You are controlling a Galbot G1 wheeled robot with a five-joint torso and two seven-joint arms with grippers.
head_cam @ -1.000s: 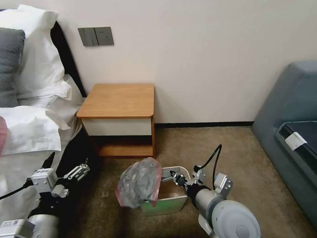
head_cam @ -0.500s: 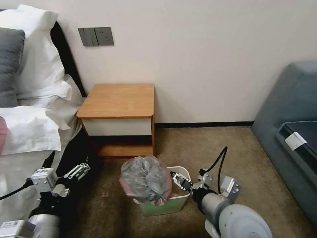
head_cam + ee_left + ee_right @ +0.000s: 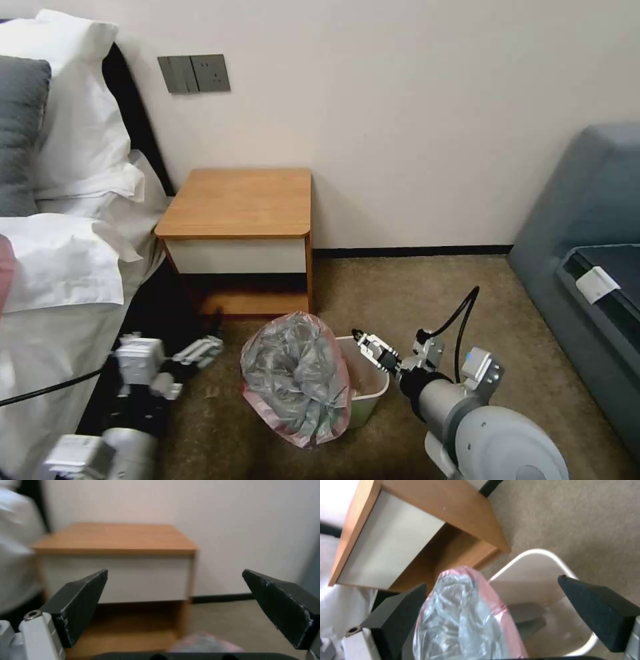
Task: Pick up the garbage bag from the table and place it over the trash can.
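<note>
The garbage bag (image 3: 293,380), crinkly grey plastic with a pink rim, hangs bunched over the left side of the trash can (image 3: 365,393) and sags down to the carpet. The cream can's right half stays uncovered. My right gripper (image 3: 369,341) is open just above the can's right rim, apart from the bag. Its wrist view has the bag (image 3: 463,620) and the can (image 3: 536,580) between the wide-spread fingers of the right gripper (image 3: 492,580). My left gripper (image 3: 200,350) hovers open low at the left and faces the table (image 3: 240,203). In its wrist view the left gripper (image 3: 175,571) stands before the table (image 3: 113,540).
A bed with white pillows (image 3: 67,200) lies to the left. A grey-blue sofa (image 3: 587,267) stands at the right. Brown carpet (image 3: 413,293) lies open between the nightstand and the sofa. The wall (image 3: 400,100) stands behind.
The bag has slumped lower over the can's left side. The right gripper has drawn back to the right, off the bag. The left gripper has shifted right, toward the can.
</note>
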